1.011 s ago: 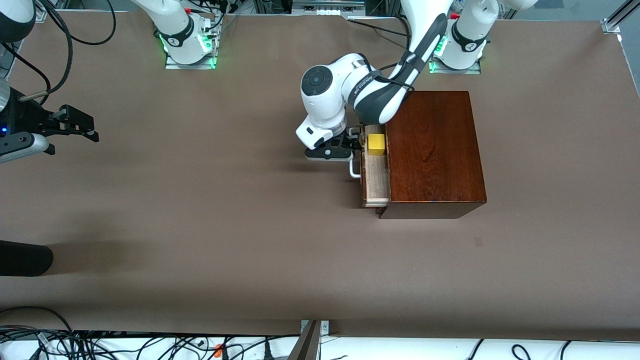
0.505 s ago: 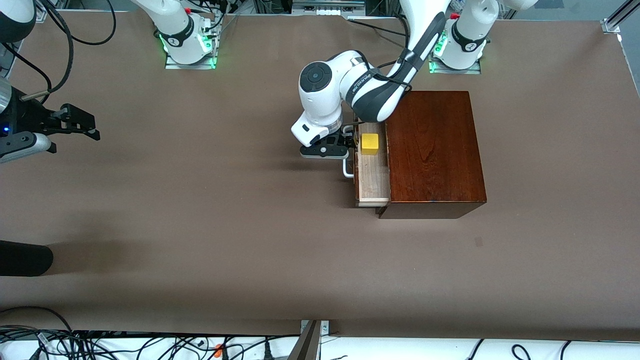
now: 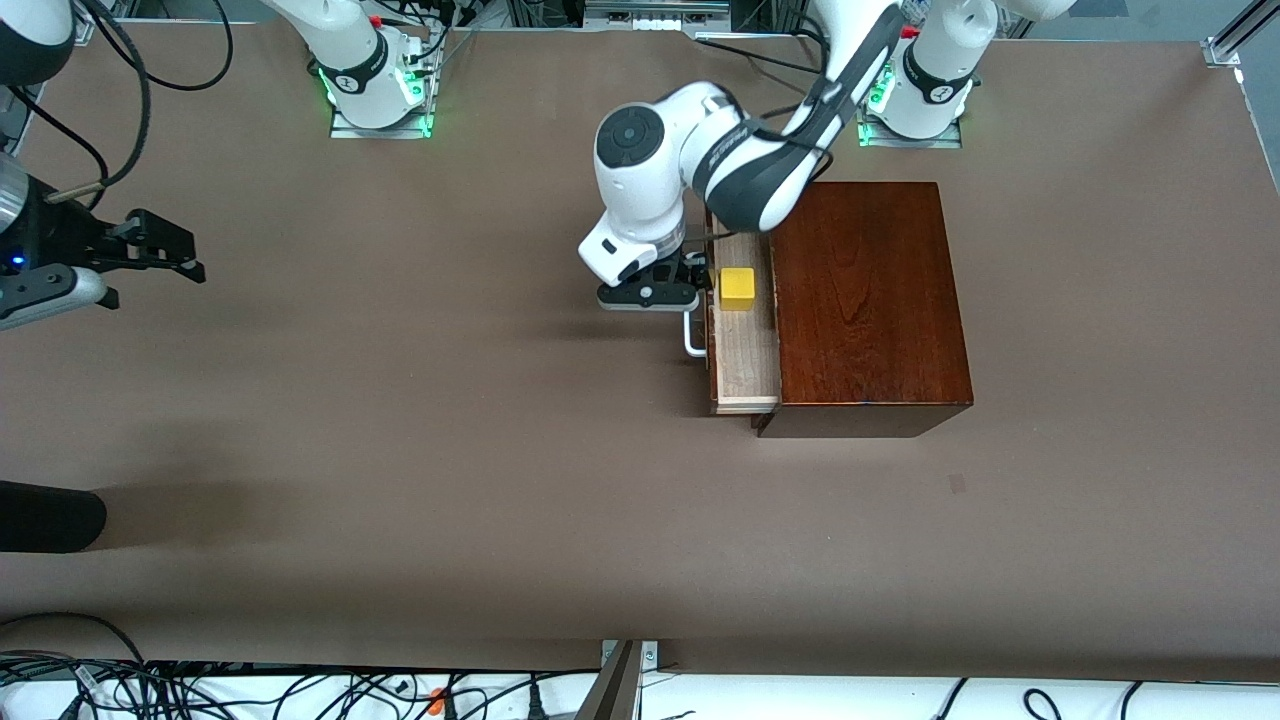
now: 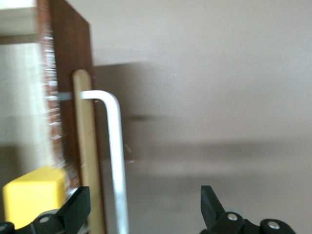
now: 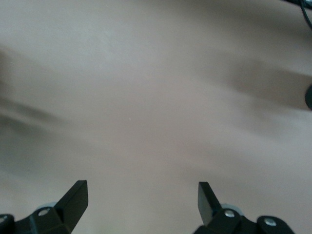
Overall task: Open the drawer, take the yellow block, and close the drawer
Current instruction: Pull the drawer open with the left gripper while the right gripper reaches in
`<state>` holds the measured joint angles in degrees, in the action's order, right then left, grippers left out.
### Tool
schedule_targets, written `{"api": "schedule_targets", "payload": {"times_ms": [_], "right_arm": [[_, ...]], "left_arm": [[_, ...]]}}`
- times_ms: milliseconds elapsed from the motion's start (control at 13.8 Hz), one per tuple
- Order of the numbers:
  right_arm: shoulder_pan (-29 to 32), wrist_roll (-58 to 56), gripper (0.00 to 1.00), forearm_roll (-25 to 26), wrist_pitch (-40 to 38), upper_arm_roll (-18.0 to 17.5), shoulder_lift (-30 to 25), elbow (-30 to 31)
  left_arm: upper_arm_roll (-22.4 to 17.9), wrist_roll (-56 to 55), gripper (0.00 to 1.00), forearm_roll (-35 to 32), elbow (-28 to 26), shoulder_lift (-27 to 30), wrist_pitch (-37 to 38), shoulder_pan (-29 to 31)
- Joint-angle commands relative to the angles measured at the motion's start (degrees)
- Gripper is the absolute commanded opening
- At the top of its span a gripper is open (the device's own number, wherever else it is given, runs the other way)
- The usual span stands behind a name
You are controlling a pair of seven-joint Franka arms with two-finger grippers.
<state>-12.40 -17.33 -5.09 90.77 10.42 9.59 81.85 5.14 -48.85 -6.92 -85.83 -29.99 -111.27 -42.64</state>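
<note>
The reddish-brown wooden box (image 3: 865, 300) stands near the left arm's base. Its drawer (image 3: 745, 365) is pulled partly out toward the right arm's end, pale tray showing. The yellow block (image 3: 737, 288) sits in the tray, in the part farther from the front camera. My left gripper (image 3: 695, 285) is well above the table in front of the drawer, open. The white handle (image 4: 117, 161) runs between its fingers, untouched, beside the dark drawer front (image 4: 73, 58) and the block (image 4: 31, 195). My right gripper (image 3: 150, 262) waits open over bare table at the right arm's end, nothing between its fingers (image 5: 75, 197).
A dark rounded object (image 3: 40, 515) lies at the table edge at the right arm's end. Cables (image 3: 200, 690) run along the edge nearest the front camera. Brown table surface spreads between the two grippers.
The drawer slid farther out toward the right arm's end, carrying the yellow block along, with my left gripper at the handle. It has since stopped. The right gripper drifted slightly.
</note>
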Motion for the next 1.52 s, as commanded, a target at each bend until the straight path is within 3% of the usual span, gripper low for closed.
{"api": "schedule_targets", "payload": {"times_ms": [0,361,650,866,1083,1444], "right_arm": [[-2.62,0.1,1.0,-0.97,1.25,-1.88,0.61,-0.11],[-7.54,-0.59,1.0,-0.72,4.67,-8.91,1.66,-0.11],[-17.98,-1.21,1.0,3.24,7.93,-9.89,4.38,-0.03],[-25.63,-3.57,1.0,3.5,12.3,-11.2,11.66,-4.05],[-32.67,-7.35,1.0,7.89,19.43,-11.3,20.18,-9.85],[-34.01,-11.3,1.0,7.9,21.12,-13.22,25.91,-16.1]], "left_arm": [[-0.21,2.43,1.0,2.96,3.81,4.05,10.33,2.2],[-0.21,14.2,1.0,6.92,4.88,11.69,21.87,14.15],[-0.39,25.7,1.0,6.83,4.88,15.21,26.27,22.15],[-0.65,35.02,1.0,6.83,4.88,18.02,29.96,27.94],[-0.83,42.85,1.0,6.57,4.88,20.4,32.78,33.57],[-3.29,48.67,1.0,6.75,2.69,25.14,32.18,40.61]]}}
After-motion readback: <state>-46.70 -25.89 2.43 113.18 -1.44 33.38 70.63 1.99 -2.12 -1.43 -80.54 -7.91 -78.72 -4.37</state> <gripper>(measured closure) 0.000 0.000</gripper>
